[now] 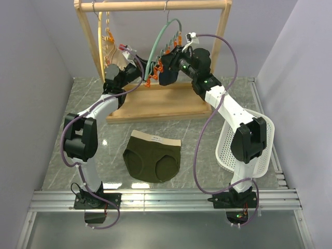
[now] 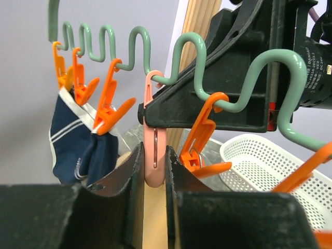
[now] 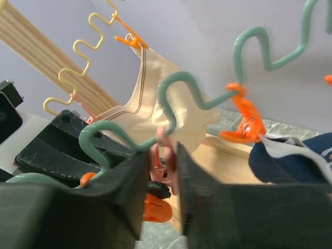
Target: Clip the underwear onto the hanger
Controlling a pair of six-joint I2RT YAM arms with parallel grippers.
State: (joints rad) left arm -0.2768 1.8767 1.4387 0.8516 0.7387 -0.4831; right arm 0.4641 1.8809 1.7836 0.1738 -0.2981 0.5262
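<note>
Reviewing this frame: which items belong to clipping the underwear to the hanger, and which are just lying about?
In the job:
- underwear, flat on the table
- hanger
- pink clip, gripped by left gripper and right gripper

Lying about:
- white basket
- yellow hanger
- beige garment
- navy garment

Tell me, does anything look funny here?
A pink clip hangs on the hanger among orange clips. Also, the left gripper and right gripper both pinch it, yet the underwear lies on the table with nothing holding it.
</note>
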